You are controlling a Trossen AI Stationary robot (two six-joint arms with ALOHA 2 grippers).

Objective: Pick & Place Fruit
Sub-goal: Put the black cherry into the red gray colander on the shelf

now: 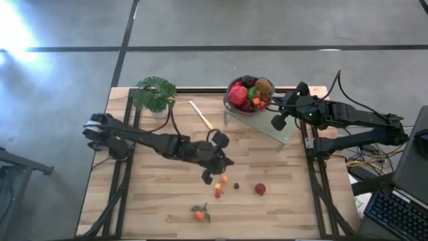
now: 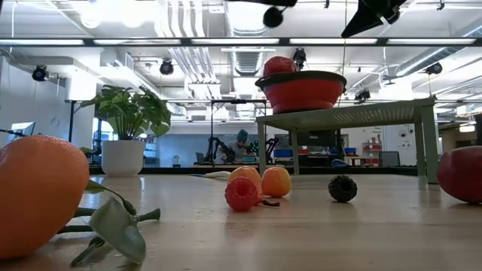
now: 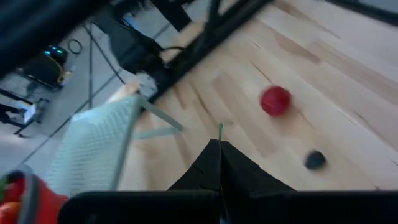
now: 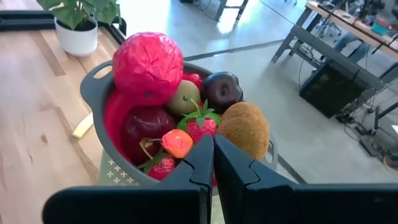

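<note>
The left gripper [image 1: 208, 177] hangs clenched and empty over mid-worktop [image 1: 281, 207] beside loose berries [image 1: 223, 179], a tangerine [image 1: 199, 215] and a red fruit [image 1: 260, 189], while the right gripper [image 1: 277, 123], likewise clenched, hovers beside the fruit-filled bowl [image 1: 235, 107].

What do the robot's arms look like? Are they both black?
Yes. The left arm and the right arm are both dark, thin and jointed, with cables alongside. The left gripper and right gripper each end in two black wedge-shaped jaws.

A bowl [image 1: 249, 100] of fruit sits on a rack [image 1: 284, 130], right of the plant [image 1: 154, 94]; berries [image 1: 221, 184] lie nearer.
</note>
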